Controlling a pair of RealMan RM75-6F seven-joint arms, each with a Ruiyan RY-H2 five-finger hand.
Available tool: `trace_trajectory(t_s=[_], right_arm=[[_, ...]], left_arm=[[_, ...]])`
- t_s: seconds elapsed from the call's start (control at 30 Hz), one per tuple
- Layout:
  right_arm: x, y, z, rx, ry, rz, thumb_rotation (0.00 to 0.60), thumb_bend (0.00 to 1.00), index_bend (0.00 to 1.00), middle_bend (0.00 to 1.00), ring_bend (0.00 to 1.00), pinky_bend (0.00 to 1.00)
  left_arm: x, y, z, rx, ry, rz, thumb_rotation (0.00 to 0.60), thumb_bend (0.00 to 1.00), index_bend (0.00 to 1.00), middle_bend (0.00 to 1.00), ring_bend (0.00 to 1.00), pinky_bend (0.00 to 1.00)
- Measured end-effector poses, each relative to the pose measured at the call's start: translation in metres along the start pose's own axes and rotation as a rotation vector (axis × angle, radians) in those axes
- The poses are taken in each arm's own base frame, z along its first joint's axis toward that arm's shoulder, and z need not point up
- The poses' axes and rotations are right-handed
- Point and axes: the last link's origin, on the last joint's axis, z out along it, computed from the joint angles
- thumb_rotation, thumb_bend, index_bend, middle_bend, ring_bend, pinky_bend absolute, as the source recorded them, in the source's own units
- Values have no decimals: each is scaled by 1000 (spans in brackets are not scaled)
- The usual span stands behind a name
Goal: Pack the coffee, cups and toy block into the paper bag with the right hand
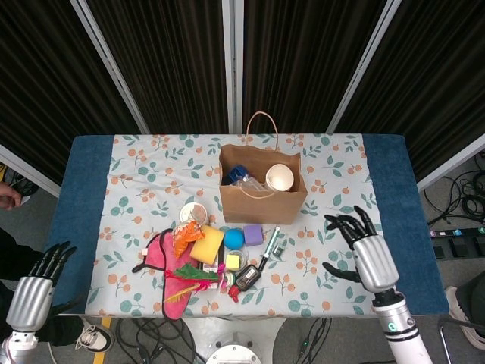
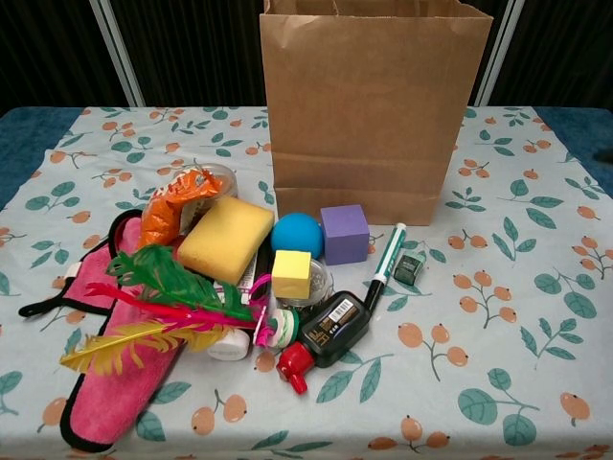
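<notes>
The left hand [image 1: 32,292] hangs off the desk's [image 1: 91,174] left edge, fingers loosely spread, holding nothing. The purple toy block [image 2: 345,233] sits just in front of the paper bag [image 2: 372,105], beside the blue ball [image 2: 296,235]. A cup [image 1: 279,177] lies inside the bag. The right hand [image 1: 373,259], fingers splayed and empty, should reach left and pinch the block's side faces cleanly.

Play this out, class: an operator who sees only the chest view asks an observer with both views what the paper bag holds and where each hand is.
Observer: The paper bag holds a paper cup beside something blue.
Operator: Where is the right hand?
Observer: The right hand hovers over the table's right side, fingers spread, holding nothing.
Operator: And the left?
Observer: The left hand hangs beyond the table's left edge, empty.
</notes>
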Motion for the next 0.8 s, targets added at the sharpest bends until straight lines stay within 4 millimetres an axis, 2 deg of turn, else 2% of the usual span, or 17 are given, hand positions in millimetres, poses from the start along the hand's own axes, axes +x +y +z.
trace_trajectory(t_s=[0.2,0.53,0.8], right_arm=[[-35,-19,6,36,-136,34,600,0,194,364,228,91],[-92,-61,48,60,-287,22,600,0,193,355,228,97],[-130,-89,67,75,-333,17,600,0,194,329,220,97]], left_arm=[[2,1,0,-3,21,-6,600,158,178,195,124,233],[2,0,1,0,24,-8,600,157,178,195,124,233],[4,-1,2,2,30,-13,600,157,178,195,124,233]])
